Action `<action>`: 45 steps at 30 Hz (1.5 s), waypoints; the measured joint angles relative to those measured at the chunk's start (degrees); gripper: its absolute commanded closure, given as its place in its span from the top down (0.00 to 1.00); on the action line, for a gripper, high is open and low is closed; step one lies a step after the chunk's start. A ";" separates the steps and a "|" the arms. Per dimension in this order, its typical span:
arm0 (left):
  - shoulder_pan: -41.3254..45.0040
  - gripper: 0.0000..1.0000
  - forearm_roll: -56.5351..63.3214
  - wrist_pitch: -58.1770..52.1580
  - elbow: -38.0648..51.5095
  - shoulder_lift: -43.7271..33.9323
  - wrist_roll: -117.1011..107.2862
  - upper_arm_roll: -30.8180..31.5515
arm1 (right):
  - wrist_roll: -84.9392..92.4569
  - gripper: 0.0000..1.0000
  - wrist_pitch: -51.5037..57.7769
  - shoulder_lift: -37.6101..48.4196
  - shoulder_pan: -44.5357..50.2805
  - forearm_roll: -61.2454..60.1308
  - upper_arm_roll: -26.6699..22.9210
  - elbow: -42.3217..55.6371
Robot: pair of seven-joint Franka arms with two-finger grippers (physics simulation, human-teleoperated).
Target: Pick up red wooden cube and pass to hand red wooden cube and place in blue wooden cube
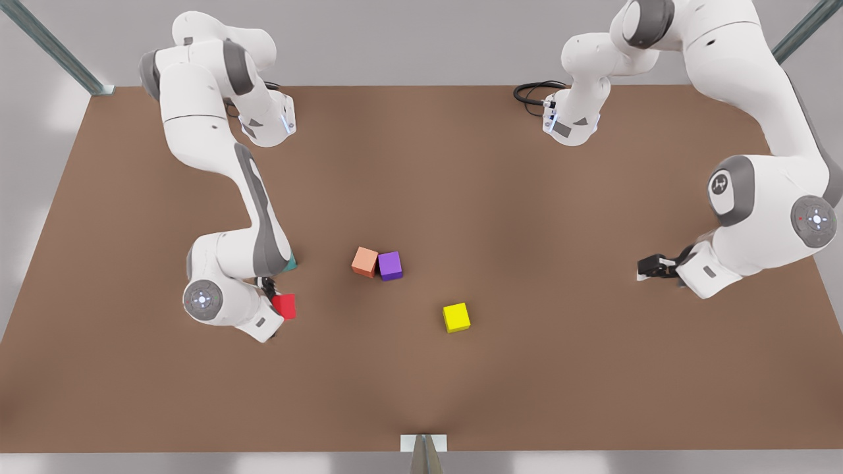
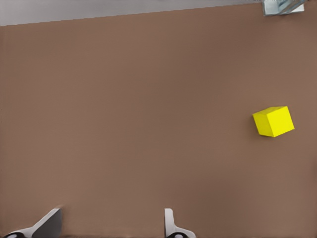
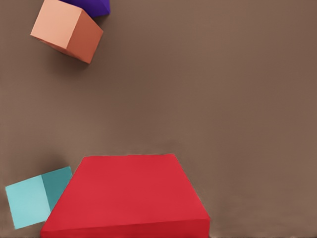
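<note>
A flat matte brown tabletop [image 1: 461, 197] is filling most of the front view, lying evenly lit with soft shadowing toward the middle. A plain pale grey wall [image 1: 408, 39] is running behind its far edge. Two grey-green metal frame struts are slanting in at the far corners, one at the front view's left [image 1: 53, 46] and one at its right [image 1: 803, 29]. A small light grey bracket [image 1: 423, 444] is sitting at the middle of the near edge. Pale floor [image 1: 26, 164] is showing beyond the table's sides.

The red wooden cube [image 3: 130, 196] looms beside the blue wooden cube [image 3: 37, 197].
</note>
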State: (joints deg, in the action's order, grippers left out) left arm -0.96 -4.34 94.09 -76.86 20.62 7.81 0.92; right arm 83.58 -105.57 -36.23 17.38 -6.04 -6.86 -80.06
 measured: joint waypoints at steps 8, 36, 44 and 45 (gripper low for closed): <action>-0.01 1.00 3.38 -4.55 1.91 1.39 -3.09 0.13 | -15.17 0.55 -11.68 11.63 0.15 8.00 -0.07 -22.34; -0.10 1.00 3.70 -6.57 1.95 1.42 -7.49 0.13 | -37.29 0.55 -28.03 21.19 4.00 9.06 0.51 -47.79; -0.10 1.00 3.71 -6.60 1.95 1.42 -7.91 0.13 | -39.11 0.66 -28.49 21.03 3.72 8.97 0.52 -48.60; -0.10 1.00 3.72 -6.60 1.95 1.42 -7.96 0.13 | -39.32 1.00 -28.52 21.01 3.68 9.00 0.52 -48.60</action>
State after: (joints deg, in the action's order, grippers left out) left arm -1.05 -0.62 87.49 -74.91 22.05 -0.15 1.05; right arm 44.26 -134.10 -15.22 21.06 2.96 -6.33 -128.66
